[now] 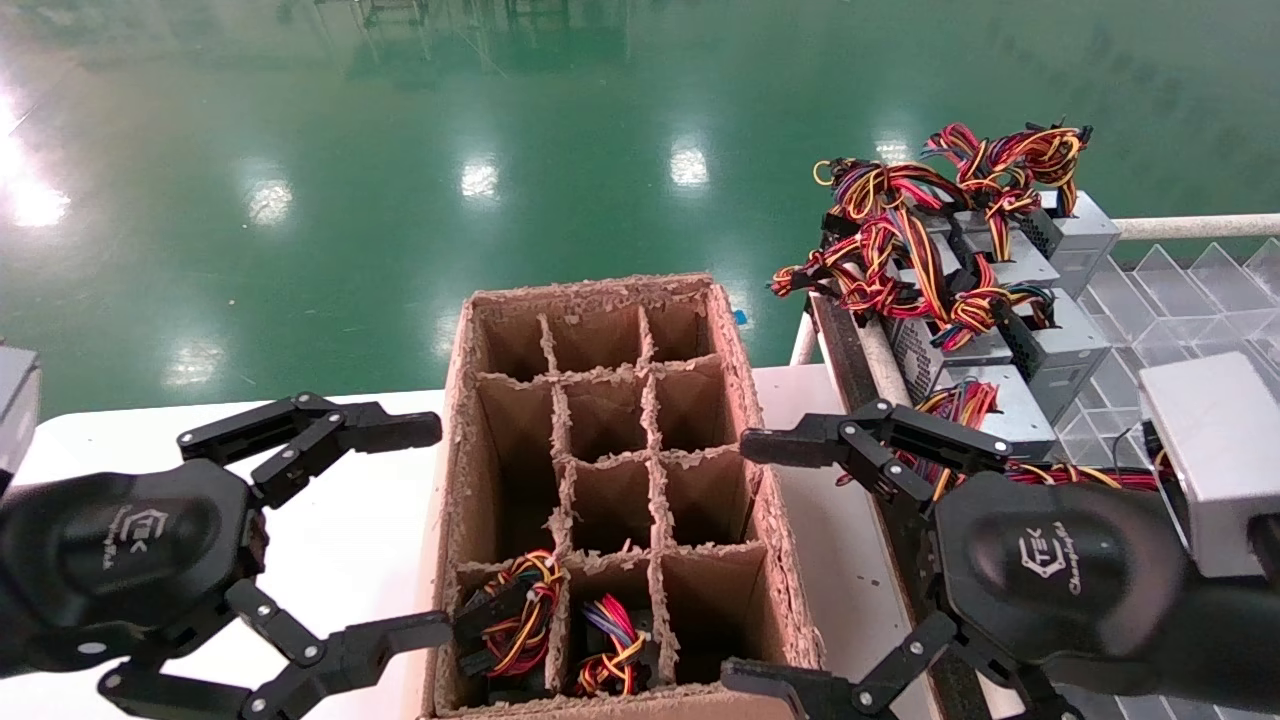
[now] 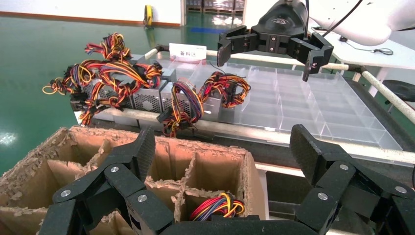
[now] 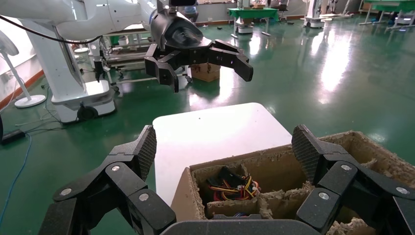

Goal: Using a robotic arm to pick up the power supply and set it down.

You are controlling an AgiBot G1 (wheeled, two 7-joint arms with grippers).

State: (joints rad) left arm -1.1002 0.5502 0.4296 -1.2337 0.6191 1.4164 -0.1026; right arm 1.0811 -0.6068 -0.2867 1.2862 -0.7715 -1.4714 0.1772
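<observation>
Looks like we're pre-grab: the right gripper [image 1: 770, 560] and left gripper [image 1: 400, 530] both hang spread wide and empty either side of the cardboard box [image 1: 760, 500]. The power supply [image 1: 1000, 410] sits in the near end of the box, left of the right one, so next it reaches over. Two supplies still boxed, roughly six already out.

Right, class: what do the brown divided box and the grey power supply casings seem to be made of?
The brown divided box looks like raw matt cardboard: its edges are torn and fibrous. The grey power supply casings look like dull sheet metal, with flat folded faces and a perforated vent; the exact metal is unclear.
</observation>
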